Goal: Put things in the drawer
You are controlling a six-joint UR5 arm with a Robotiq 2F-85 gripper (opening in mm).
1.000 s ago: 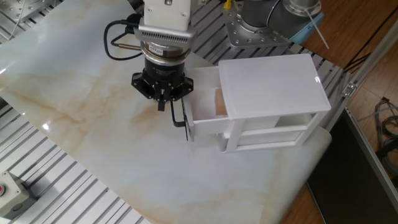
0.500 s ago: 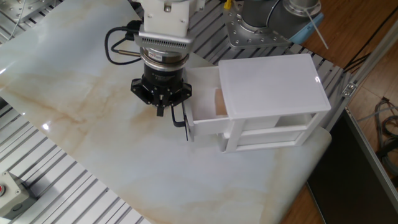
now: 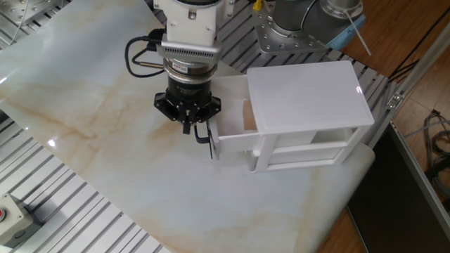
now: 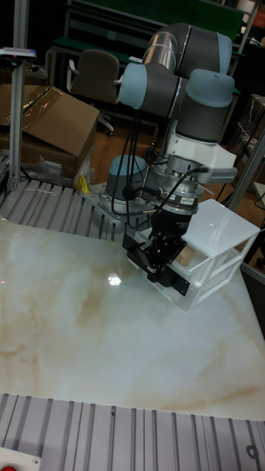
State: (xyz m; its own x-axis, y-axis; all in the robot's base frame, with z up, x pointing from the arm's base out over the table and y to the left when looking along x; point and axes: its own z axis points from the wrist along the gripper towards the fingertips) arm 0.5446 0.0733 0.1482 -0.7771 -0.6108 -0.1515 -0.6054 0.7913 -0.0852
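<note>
The white cabinet (image 3: 309, 105) stands at the right of the marble table. Its top drawer (image 3: 228, 119) is pulled partly out to the left, with the thin black handle (image 3: 209, 140) at its front. A small tan wooden cube (image 3: 247, 117) lies inside the drawer, half under the cabinet top. My gripper (image 3: 188, 127) points straight down just left of the drawer front, close to the handle. Its fingers are together and hold nothing. In the tall fixed view the gripper (image 4: 157, 271) hangs in front of the drawer (image 4: 179, 278), with the cube still in sight beside it.
The arm's metal base (image 3: 288, 31) is bolted behind the cabinet. A black cable (image 3: 137, 60) loops off the wrist. Ribbed aluminium table rails (image 3: 63, 211) border the marble sheet, and a button box (image 3: 10, 221) sits at the front left corner.
The gripper has moved slightly down. The drawer and the cube have not visibly moved.
</note>
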